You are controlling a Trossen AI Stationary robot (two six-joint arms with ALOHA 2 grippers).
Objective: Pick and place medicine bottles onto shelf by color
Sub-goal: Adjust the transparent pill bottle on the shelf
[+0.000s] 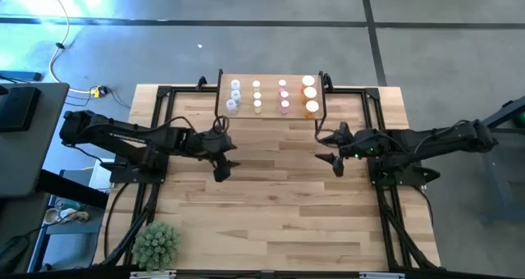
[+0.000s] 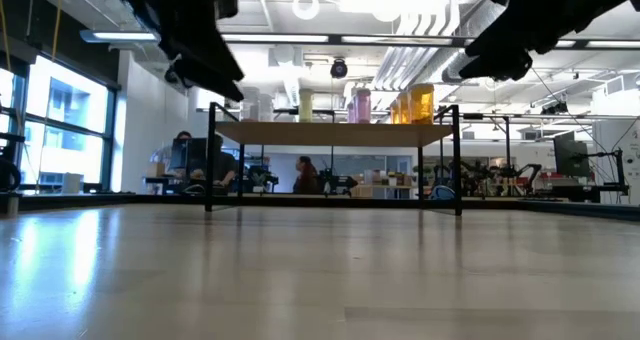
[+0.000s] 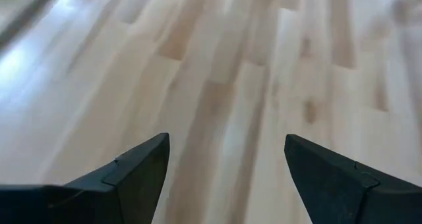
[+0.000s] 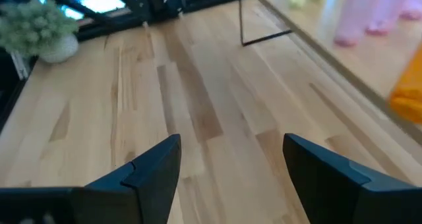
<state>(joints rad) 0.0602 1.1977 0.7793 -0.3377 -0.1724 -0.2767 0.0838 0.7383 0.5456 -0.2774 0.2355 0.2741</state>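
You have the wooden table [image 1: 279,197] under both arms, its planks bare across the middle. The shelf [image 1: 271,78] is your landmark: a low riser with a light wood top on thin black legs, standing at the table's far edge, midway across.

The left arm reaches in from the shelf's left; its left gripper [image 1: 223,166] hangs over the table just in front of the shelf's left corner, fingers spread and holding nothing. In its own wrist view you see only bare planks between the two dark fingertips [image 3: 138,171]. The right gripper [image 1: 335,157] hangs in front of the shelf's right corner, also released and empty, its fingers [image 4: 151,165] parted over bare wood.

The potted plant [image 1: 156,244] sits well in front of the shelf, near the table's front left corner.

The medicine bottles [image 1: 271,96] all stand on the shelf top in four rows running front to back: bluish-clear at the left, then pale yellow, then pink, then the larger orange ones at the right. All have white caps.

From table height the arms are dark shapes cut off at the top, and the bottles [image 2: 360,105] show only as tinted blurs. You cannot count them surely there. People sit at desks behind the shelf, too small to make out.
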